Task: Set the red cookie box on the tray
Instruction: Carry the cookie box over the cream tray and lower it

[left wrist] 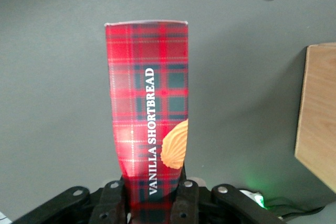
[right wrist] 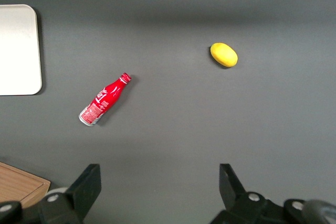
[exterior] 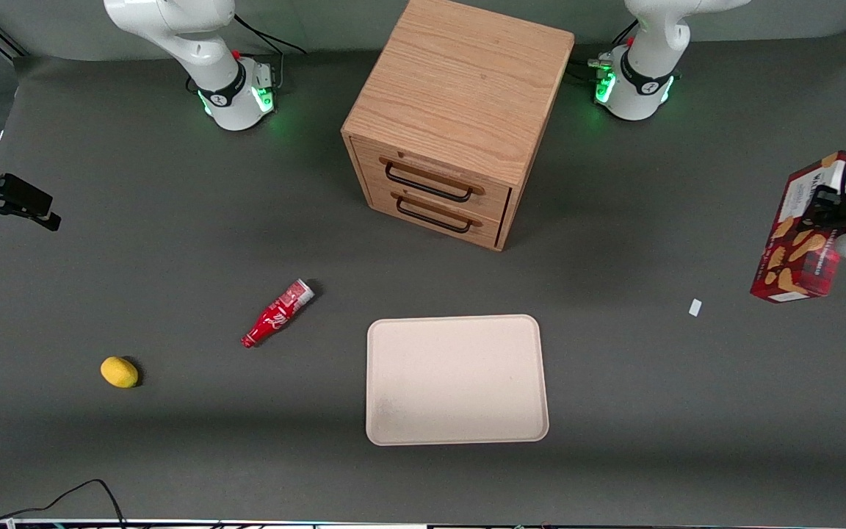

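Nearest the front camera, the tray (exterior: pixel 457 380) lies flat on the grey surface (exterior: pixel 614 411) with nothing on it, so I judge the placing itself not yet done. Just farther back, toward the parked arm's end, I see a red bottle (exterior: pixel 277 314) lying on its side and a yellow lemon (exterior: pixel 120 372), both apart from the tray. A small white scrap (exterior: pixel 695 307) sits on the surface toward the working arm's end.

Farther from the camera than the tray's near edge and well off toward the working arm's end, my gripper (exterior: pixel 827 209) holds the red cookie box (exterior: pixel 805 231) lifted above the surface, hanging roughly on end with its white end upward. From the wrist camera the jaws are clenched on the sides of the box (left wrist: pixel 149 124), which juts out past the gripper (left wrist: pixel 152 198).

Farthest back stands the wooden drawer cabinet (exterior: pixel 456 117), drawers closed.

So the pickup and lift look done to me; the carry over to the tray, the lowering and the release remain.
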Available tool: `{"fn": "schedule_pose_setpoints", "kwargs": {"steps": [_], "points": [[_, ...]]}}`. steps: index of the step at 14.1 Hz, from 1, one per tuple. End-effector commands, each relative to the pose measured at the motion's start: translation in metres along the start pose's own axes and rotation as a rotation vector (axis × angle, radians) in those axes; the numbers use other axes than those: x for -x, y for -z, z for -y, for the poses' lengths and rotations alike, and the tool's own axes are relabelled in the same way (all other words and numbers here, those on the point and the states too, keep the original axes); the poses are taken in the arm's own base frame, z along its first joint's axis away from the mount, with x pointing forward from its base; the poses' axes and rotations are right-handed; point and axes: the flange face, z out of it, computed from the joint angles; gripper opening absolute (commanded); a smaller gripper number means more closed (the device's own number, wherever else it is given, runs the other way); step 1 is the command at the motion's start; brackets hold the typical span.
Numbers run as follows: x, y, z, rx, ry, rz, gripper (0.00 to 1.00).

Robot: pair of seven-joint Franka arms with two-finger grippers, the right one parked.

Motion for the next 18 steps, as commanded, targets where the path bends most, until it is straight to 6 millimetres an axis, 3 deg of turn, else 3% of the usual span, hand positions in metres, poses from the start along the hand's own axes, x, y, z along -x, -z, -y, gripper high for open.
{"fn": "schedule_pose_setpoints", "kwargs": {"steps": [1,2,3,6,10,13,15,18], "points": [[-0.037,-0.002,-0.056,0.007,0.048,0.0,0.11],[-0.052,-0.003,-0.073,0.011,0.075,-0.012,0.11],[-0.081,-0.007,-0.1,0.019,0.111,-0.039,0.11],[-0.143,-0.03,-0.149,0.044,0.215,-0.07,0.11],[-0.208,-0.077,-0.206,0.064,0.292,-0.141,0.11],[-0.243,-0.116,-0.233,0.03,0.314,-0.213,0.11],[-0.264,-0.145,-0.235,0.04,0.366,-0.253,0.16],[-0.289,-0.194,-0.236,0.002,0.357,-0.274,0.13]]}}
